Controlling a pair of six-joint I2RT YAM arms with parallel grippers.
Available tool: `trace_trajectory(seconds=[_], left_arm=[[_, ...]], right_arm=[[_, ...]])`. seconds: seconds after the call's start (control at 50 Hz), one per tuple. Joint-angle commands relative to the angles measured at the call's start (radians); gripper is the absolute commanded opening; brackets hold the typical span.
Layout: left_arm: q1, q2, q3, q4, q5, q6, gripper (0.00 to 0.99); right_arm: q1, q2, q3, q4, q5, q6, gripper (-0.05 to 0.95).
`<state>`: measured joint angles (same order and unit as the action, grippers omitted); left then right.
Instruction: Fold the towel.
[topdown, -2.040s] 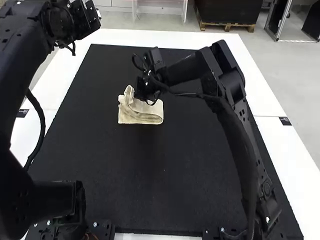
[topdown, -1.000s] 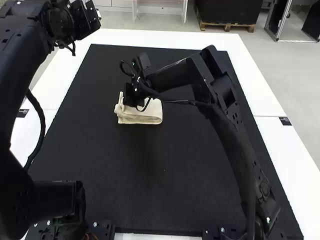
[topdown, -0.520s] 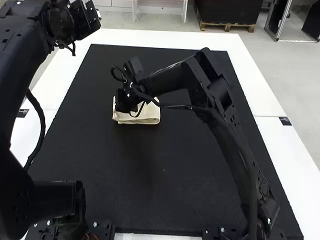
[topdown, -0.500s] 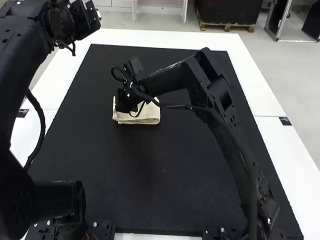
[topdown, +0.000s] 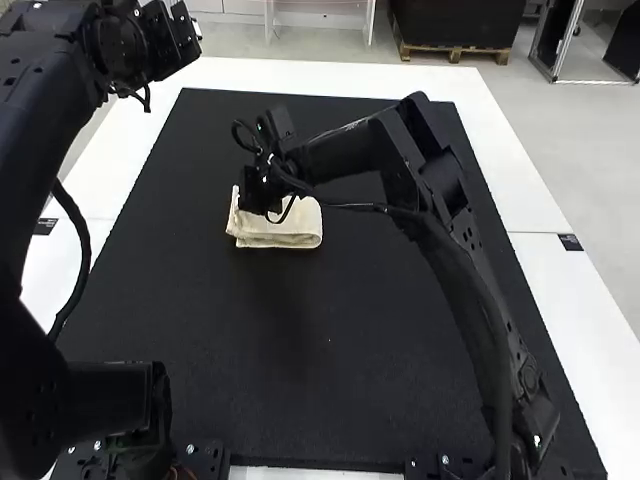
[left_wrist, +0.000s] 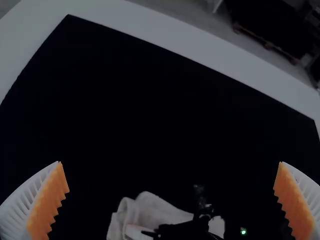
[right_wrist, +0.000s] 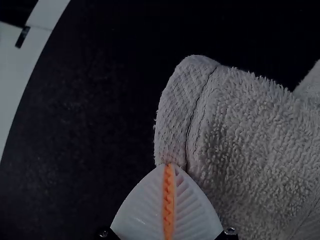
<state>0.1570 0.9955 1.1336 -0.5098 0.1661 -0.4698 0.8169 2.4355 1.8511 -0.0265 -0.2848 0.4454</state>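
- I found the left gripper (topdown: 183, 32) wide open, empty.
- The right gripper (topdown: 256, 198) was closed at the folded towel's (topdown: 292, 232) edge; its hold I couldn't tell.

From high up, the scene is bright and evenly lit, palest on the table (topdown: 540, 205) toward two o'clock. The mat (topdown: 330, 350) soaks up the light, with a faint, soft shadow at six o'clock from the towel (topdown: 292, 234). A thin sheen lies along the right arm (topdown: 350, 145). Both wrist views are dim: in the left one the mat sinks to near black beside a glowing green light (left_wrist: 243, 231); in the right, soft light grazes the towel's nap, without glare.
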Motion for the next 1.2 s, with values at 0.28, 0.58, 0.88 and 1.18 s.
trace_trajectory(seconds=[0.28,0.58,0.88,1.18], left_arm=[[0.016,-0.020,-0.032,0.001,0.013,-0.003,0.972],[0.016,-0.018,-0.032,0.001,0.013,-0.001,0.972],[0.016,-0.020,-0.029,0.001,0.013,-0.003,0.972],[0.016,-0.020,-0.028,0.002,0.013,-0.006,0.972]], right_arm=[[-0.007,0.074,0.066,0.008,-0.004,0.003,-0.03],[-0.013,0.097,0.103,0.007,-0.002,0.004,-0.02],[-0.015,0.089,0.105,0.000,-0.002,0.003,-0.02],[-0.028,0.062,0.108,-0.003,-0.002,0.004,-0.03]])
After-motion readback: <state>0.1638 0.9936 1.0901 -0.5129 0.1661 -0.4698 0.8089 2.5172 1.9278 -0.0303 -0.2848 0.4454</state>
